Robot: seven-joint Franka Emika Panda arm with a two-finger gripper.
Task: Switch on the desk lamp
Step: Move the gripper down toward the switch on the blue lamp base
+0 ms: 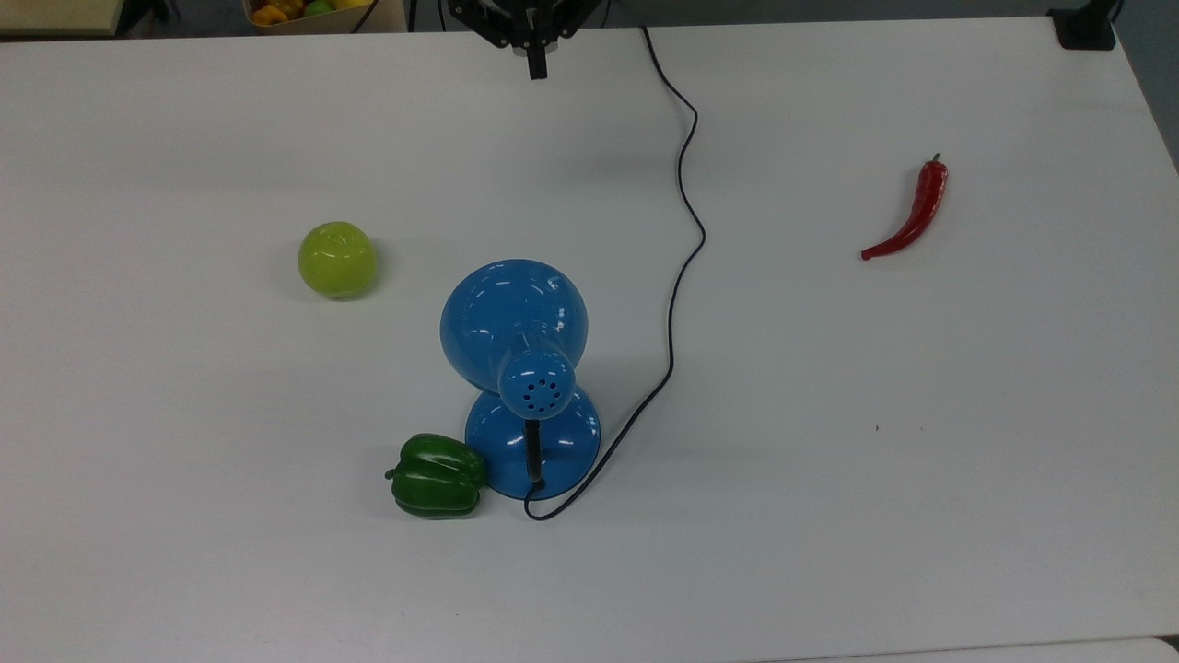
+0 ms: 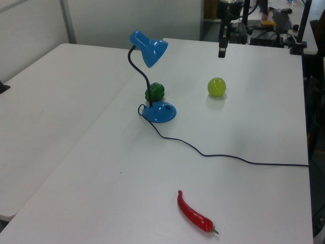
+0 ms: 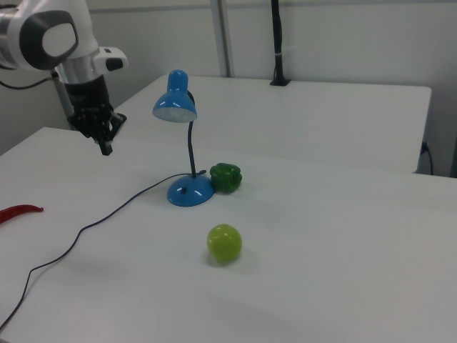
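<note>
a wide white table (image 1: 829,516) abuts a second white table (image 2: 45,112) on the left view's left, with pale wall panels behind. the desk lamp (image 1: 520,368) stands near the table's middle, its base (image 2: 159,112) flat, its black neck (image 2: 139,68) rising upright then curving over. the shade (image 3: 175,106) opens downward, tilted toward the green apple (image 1: 337,260). a green bell pepper (image 1: 437,476) seems to touch the base. the cord (image 1: 682,230) trails to the table's far edge. a red chilli (image 1: 910,214) lies well apart. the gripper (image 1: 536,66) hangs above the table, far from the lamp, fingers together, holding nothing.
</note>
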